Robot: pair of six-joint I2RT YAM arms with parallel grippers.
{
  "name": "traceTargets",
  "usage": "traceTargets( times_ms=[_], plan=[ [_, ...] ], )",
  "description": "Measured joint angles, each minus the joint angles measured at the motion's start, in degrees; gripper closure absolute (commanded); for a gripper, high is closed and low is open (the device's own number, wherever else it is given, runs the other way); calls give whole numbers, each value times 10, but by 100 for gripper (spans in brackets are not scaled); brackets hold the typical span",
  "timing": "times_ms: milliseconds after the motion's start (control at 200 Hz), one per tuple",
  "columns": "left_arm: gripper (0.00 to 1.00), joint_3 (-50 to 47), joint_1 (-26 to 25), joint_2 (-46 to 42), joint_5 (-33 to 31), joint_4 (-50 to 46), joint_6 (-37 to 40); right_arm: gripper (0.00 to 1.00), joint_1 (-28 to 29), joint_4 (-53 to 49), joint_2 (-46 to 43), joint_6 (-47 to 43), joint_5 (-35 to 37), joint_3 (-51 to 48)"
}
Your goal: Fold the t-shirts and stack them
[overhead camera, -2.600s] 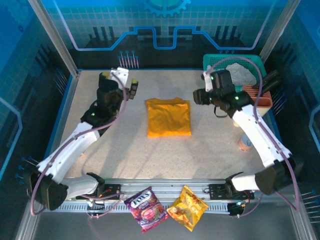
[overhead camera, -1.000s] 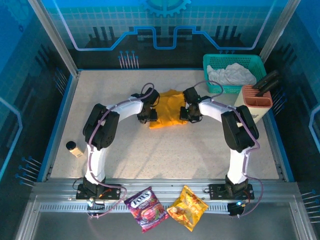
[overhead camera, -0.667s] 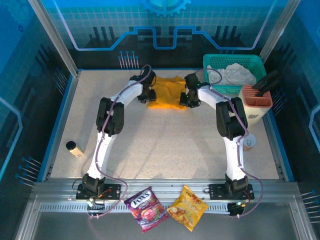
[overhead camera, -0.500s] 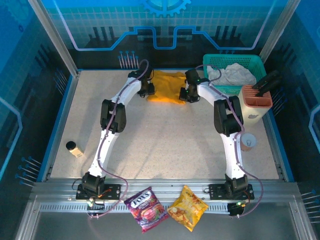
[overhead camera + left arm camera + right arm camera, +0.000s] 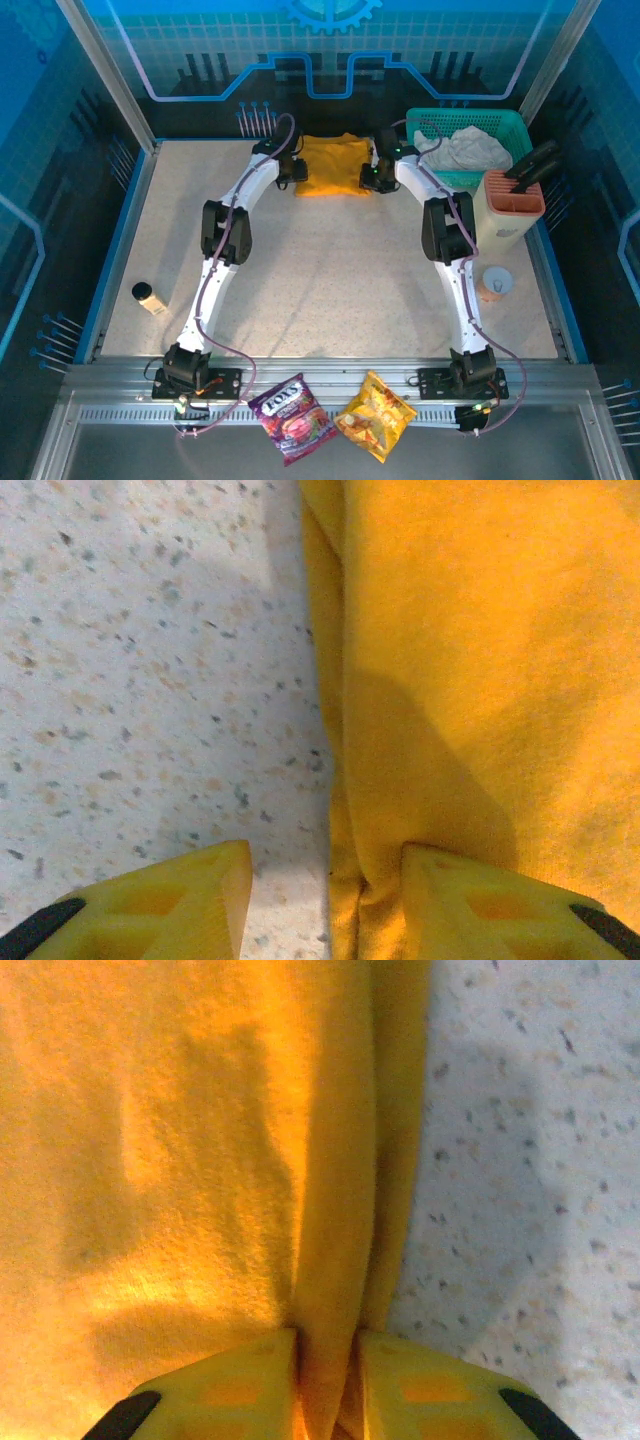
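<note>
The golden-orange t-shirt [image 5: 335, 165] lies folded at the far middle of the table. My left gripper [image 5: 293, 172] is at its left edge and my right gripper [image 5: 368, 178] at its right edge. In the left wrist view the t-shirt [image 5: 480, 680] has its edge against the right finger, the left finger stands apart on bare table, and the gripper [image 5: 325, 900] is open. In the right wrist view the gripper [image 5: 327, 1380] pinches an upright fold of the t-shirt [image 5: 150, 1160]. The whitish-grey t-shirt [image 5: 470, 148] lies crumpled in the green basket [image 5: 465, 113].
A tan holder [image 5: 512, 190] with dark utensils stands at the right next to the basket. A cup [image 5: 492, 282] sits near the right edge and a small bottle [image 5: 148, 297] near the left edge. Two snack packets [image 5: 292, 417] [image 5: 374, 414] lie on the front rail.
Both arms have stretched away from me, sliding the orange t-shirt to the far edge of the table. The left jaws have widened.
</note>
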Motion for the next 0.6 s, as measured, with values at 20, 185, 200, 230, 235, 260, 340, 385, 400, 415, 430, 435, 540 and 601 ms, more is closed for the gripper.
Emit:
traceTargets(
  times_ms=[20, 185, 200, 230, 235, 260, 340, 385, 400, 415, 430, 435, 540, 601],
  plan=[
    [54, 0, 0, -1, -4, 2, 3, 65, 0, -2, -4, 2, 1, -4],
    [42, 0, 1, -32, -29, 6, 32, 49, 0, -43, -56, -28, 6, -26],
    [40, 0, 1, -38, -30, 6, 31, 48, 0, -47, -62, -35, 7, -26],
    [36, -1, 1, -53, -31, 7, 38, 46, 0, -54, -78, -42, 8, -26],
    [34, -1, 1, -57, -32, 7, 38, 46, 0, -54, -80, -44, 8, -26],
    [28, -1, 1, -72, -33, 8, 47, 44, 0, -59, -97, -50, 10, -26],
    [2, -2, 1, -135, -35, 14, 61, 41, 0, -72, -153, -74, 11, -25],
    [1, -4, 1, -178, -36, 20, 73, 37, 0, -77, -191, -86, 11, -24],
    [1, -7, 1, -193, -37, 23, 76, 34, 0, -78, -202, -91, 11, -24],
    [1, -8, 1, -209, -37, 24, 78, 32, 0, -79, -216, -94, 12, -24],
    [1, -13, 1, -230, -37, 29, 82, 30, 0, -79, -230, -99, 11, -26],
    [1, -14, 1, -234, -37, 30, 82, 29, 0, -79, -233, -101, 11, -27],
    [1, -83, 1, -368, -37, 70, 97, 19, 0, -43, -351, -125, 18, -98],
    [1, -169, 1, -462, -36, 113, 101, 0, 0, -5, -434, -131, 27, -181]
  ],
)
